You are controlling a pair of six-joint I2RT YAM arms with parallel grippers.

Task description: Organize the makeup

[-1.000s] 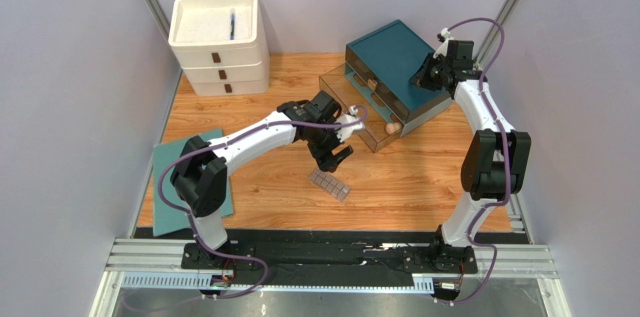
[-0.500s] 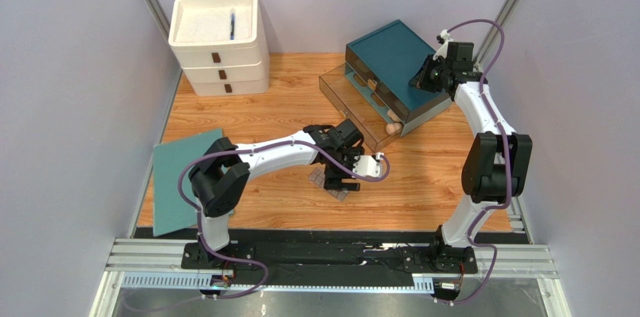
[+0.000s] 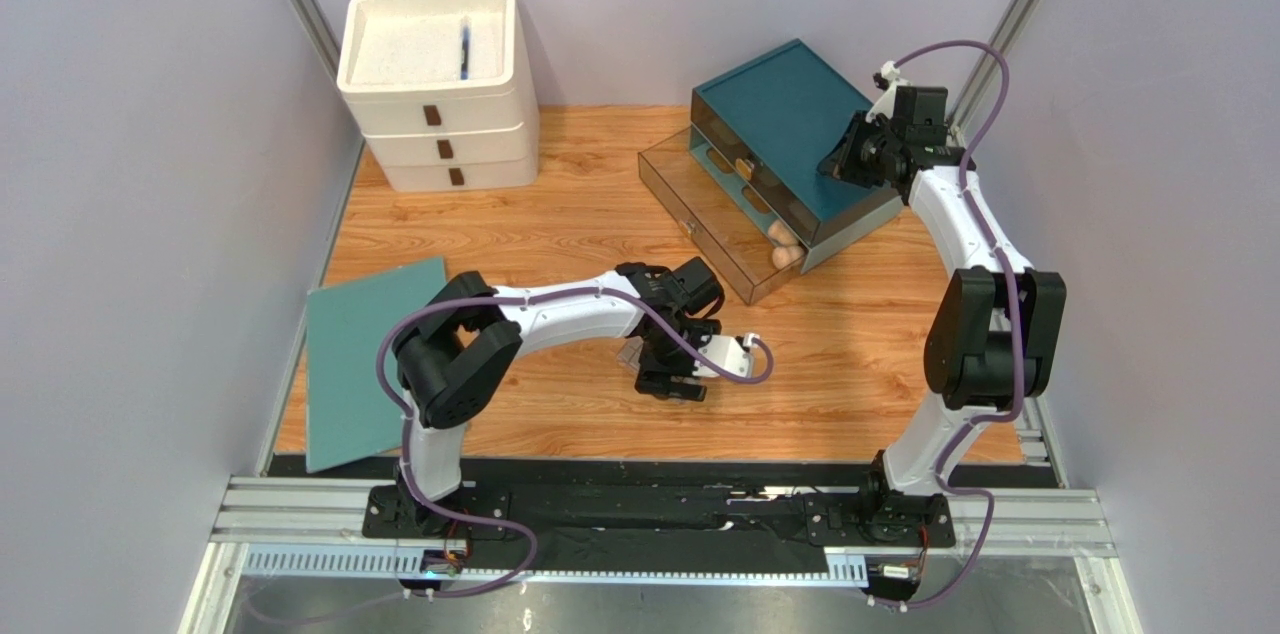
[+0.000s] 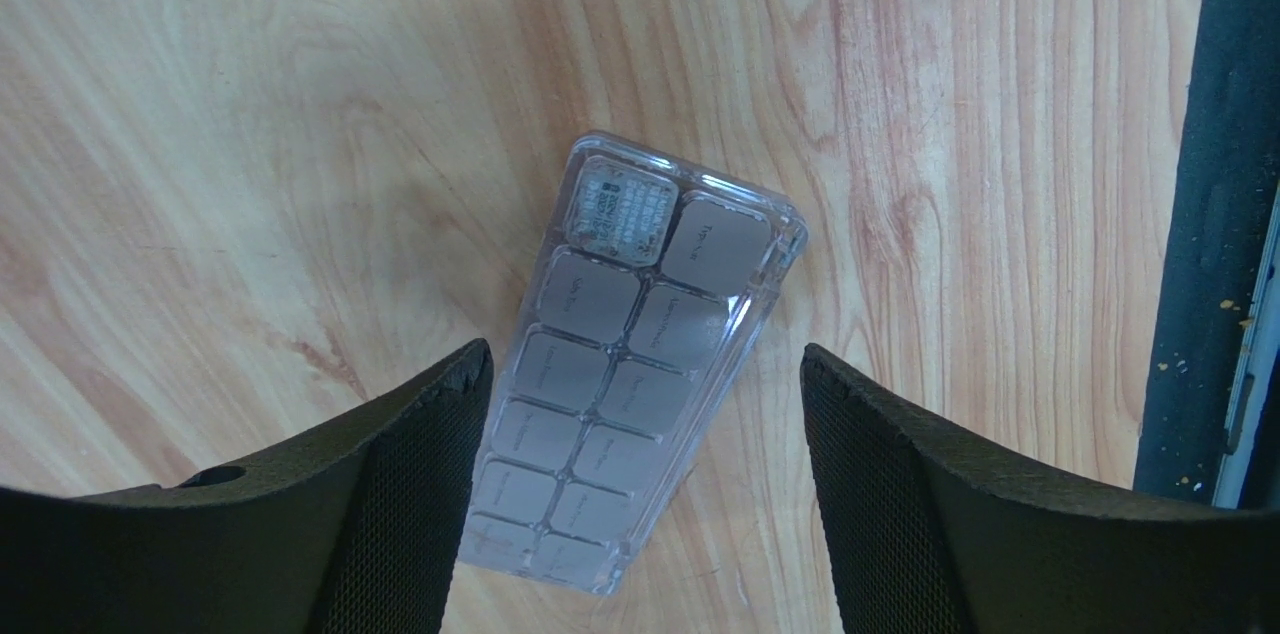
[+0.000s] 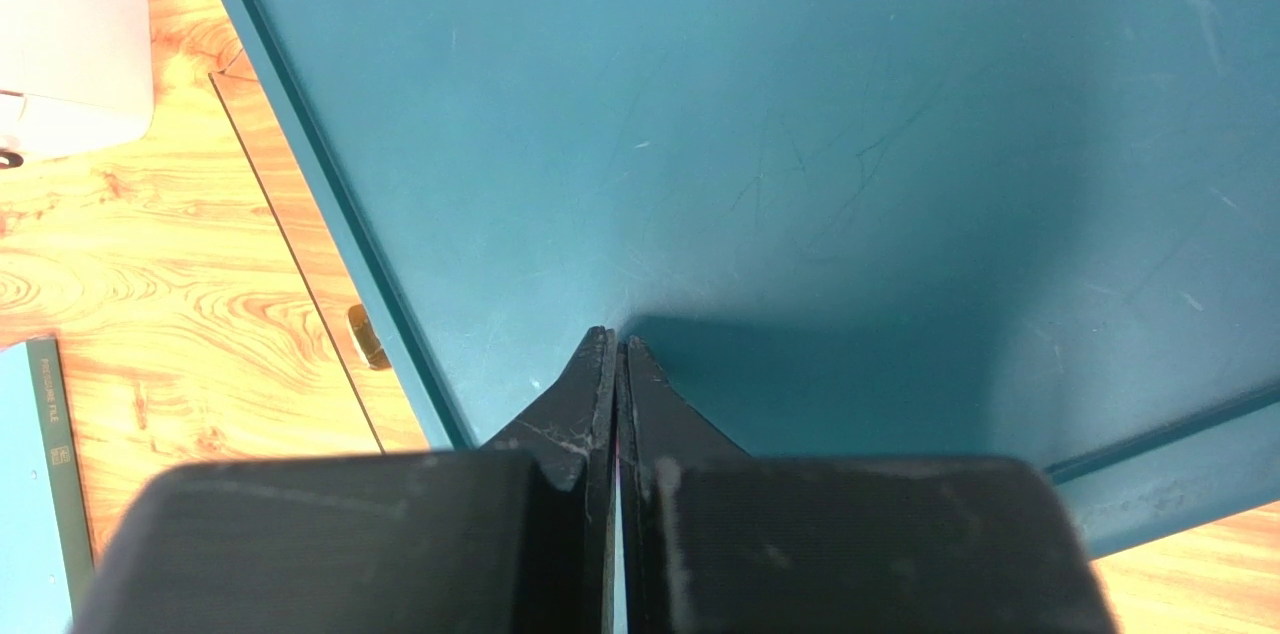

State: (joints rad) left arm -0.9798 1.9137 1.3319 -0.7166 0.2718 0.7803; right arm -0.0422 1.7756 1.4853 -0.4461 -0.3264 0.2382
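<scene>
While the left gripper [image 4: 646, 357] stands spread astride the palette [image 4: 601, 409] at lower centre, the right gripper [image 5: 616, 342], fingers pressed together, meets the teal cabinet [image 5: 827, 109] top.

Little wording can be read anywhere in these views. The only print in sight is on the edge of the teal board, where the word FILE can be read, and on the grey-brown gridded palette [image 4: 628, 364] in its clear plastic case, which lies flat on the wooden counter [image 4: 226, 139]. In the left wrist view, each square of its grid carries a short line of tiny pale lettering near its middle. The letters are too small and blurred to make out. The top-left square looks different from the others, with a fine speckled or dotted pattern, and no characters can be told there either.
</scene>
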